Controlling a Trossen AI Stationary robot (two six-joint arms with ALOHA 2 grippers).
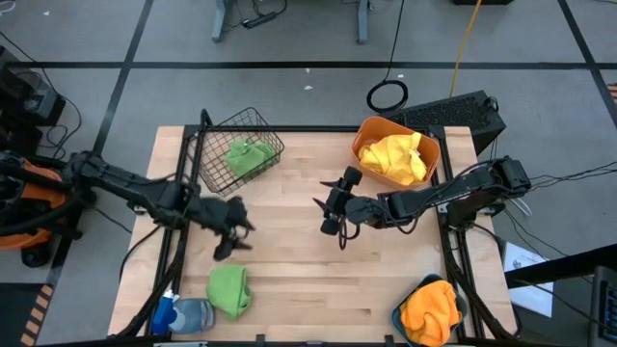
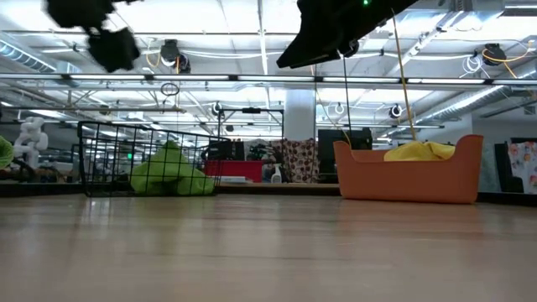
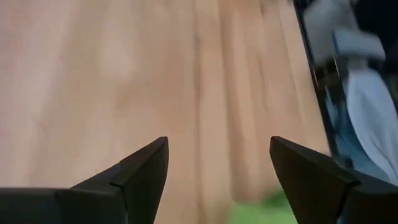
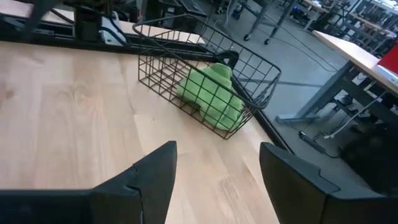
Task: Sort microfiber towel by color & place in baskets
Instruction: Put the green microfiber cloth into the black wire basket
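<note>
- Table: a pale wooden top that carries all three baskets, the loose cloth and both arms.
- Left gripper: held above the table between the wire basket and the loose green towel; the left wrist view shows its fingers spread apart with bare wood and an edge of the green towel between them, holding nothing.
- Right gripper: held above the middle of the table, pointing toward the wire basket; the right wrist view shows its fingers apart, holding nothing.
- Black wire mesh basket: at the far left of the table, with one green towel inside.
- Orange plastic basket: at the far right of the table, filled with yellow towel cloth that rises above its rim.
- Dark teal plastic basket: at the near right corner, with orange towel cloth bunched inside.
- Second green towel: loose on the table near the front left edge, outside any basket, just nearside of the left gripper.
- Blue-and-white bottle: lying at the near left edge, just beside the loose green towel.
</note>
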